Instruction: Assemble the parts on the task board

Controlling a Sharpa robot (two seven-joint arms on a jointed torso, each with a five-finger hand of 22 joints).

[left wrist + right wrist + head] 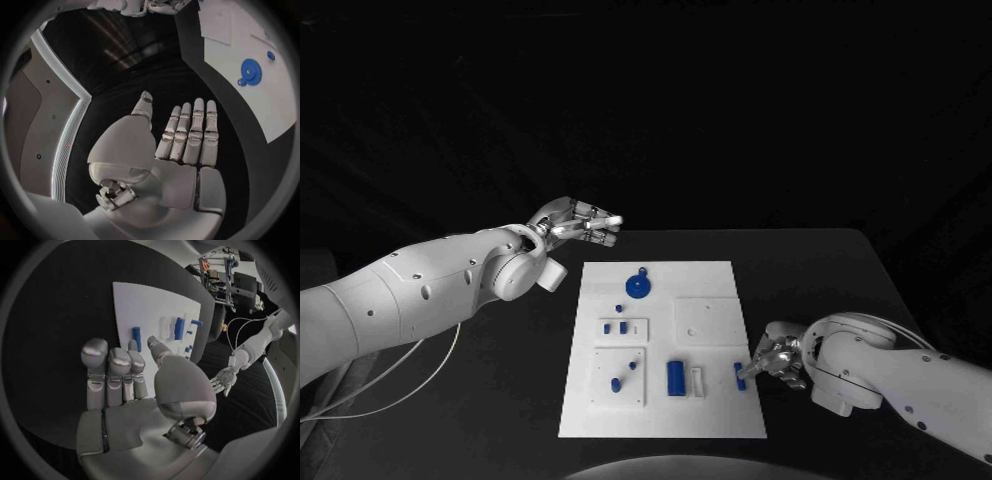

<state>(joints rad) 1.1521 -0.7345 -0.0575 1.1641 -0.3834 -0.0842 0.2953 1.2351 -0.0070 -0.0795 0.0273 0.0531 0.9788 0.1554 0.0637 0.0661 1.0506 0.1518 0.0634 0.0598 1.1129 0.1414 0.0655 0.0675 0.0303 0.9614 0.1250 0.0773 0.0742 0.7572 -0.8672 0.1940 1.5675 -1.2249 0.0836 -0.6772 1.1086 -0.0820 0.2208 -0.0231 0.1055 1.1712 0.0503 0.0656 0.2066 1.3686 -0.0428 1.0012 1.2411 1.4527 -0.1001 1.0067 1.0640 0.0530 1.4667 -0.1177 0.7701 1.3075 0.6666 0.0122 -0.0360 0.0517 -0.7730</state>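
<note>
The white task board [733, 410] lies mid-table. A blue gear [638, 288] with a small blue piece [643, 270] behind it sits near the far end; the gear [250, 70] also shows in the left wrist view. A blue cylinder [678, 377] and a short blue bar [738, 373] lie near the front. My right hand [779, 358] is at the board's right edge, and I cannot tell if its fingertips [133, 346] touch the blue bar [136, 337]. My left hand [581, 222] hovers off the board's far left corner, fingers [190, 132] straight, holding nothing.
A blank square plate [707, 322] sits on the board's right half. Two smaller plates [625, 328] [622, 390] on the left half carry small blue pieces. A white block [697, 380] lies beside the cylinder. Black table surrounds the board.
</note>
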